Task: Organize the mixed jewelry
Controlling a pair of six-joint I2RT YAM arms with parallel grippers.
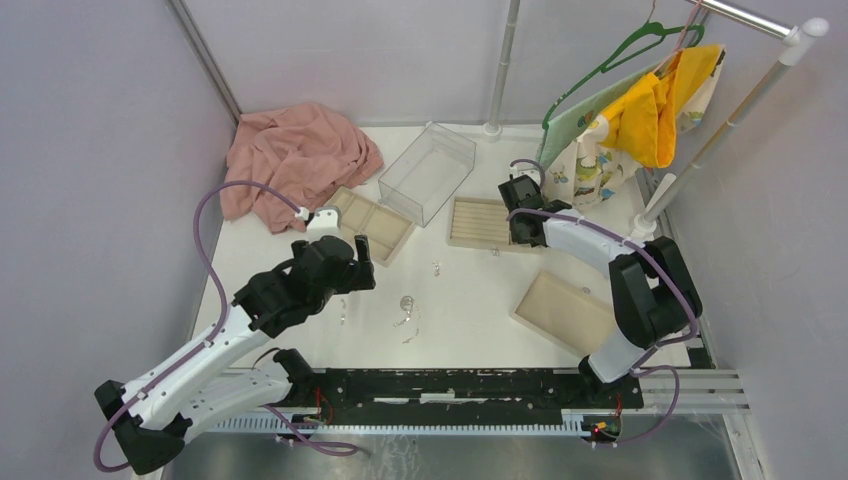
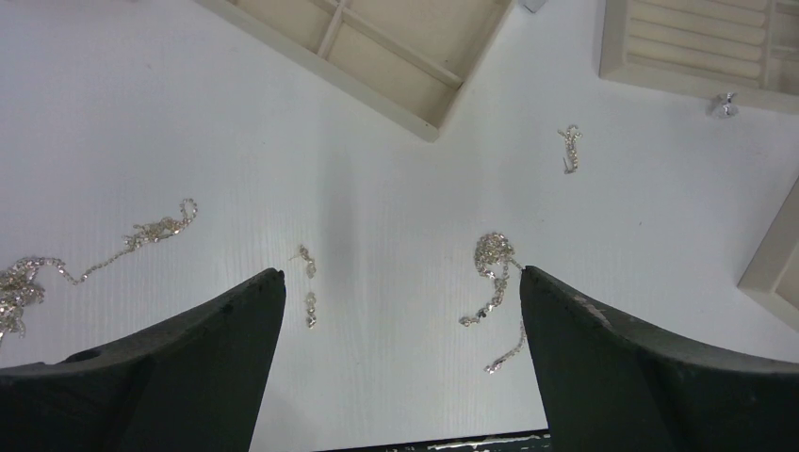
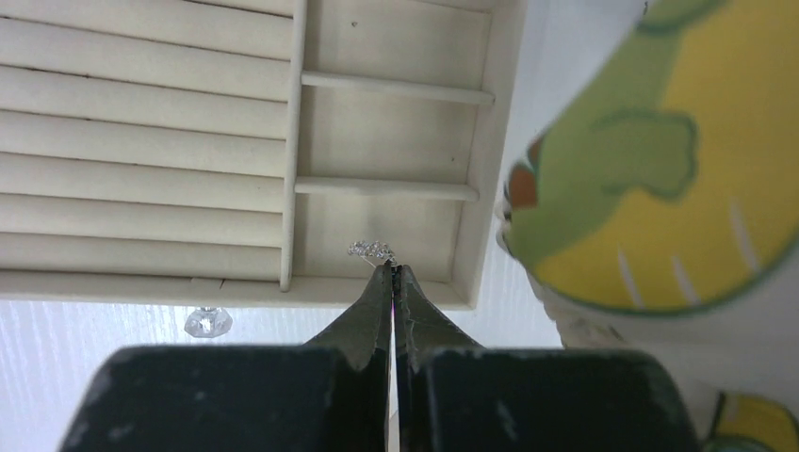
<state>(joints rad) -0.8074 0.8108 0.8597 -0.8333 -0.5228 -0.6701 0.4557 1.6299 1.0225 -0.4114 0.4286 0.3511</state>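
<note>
Looks like the placing step: my right claw (image 3: pixel 392 271) is clenched on a small sparkly piece (image 3: pixel 370 250) over the slotted tray (image 3: pixel 479 188), end compartment. Next I'd lower and release. My left claw (image 2: pixel 400 280) is released wide, empty, above loose chains (image 2: pixel 492 256) on the desk (image 2: pixel 283 169).

Tray (image 3: pixel 141 188) cropped at top, cloth (image 3: pixel 660 188) blurred, sparkly piece (image 3: pixel 370 250) too small to identify

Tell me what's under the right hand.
The beige slotted tray: the right hand, shut on a sparkly piece, hangs over its nearest small compartment. Whatever lies beneath the hand's own body is hidden.
</note>
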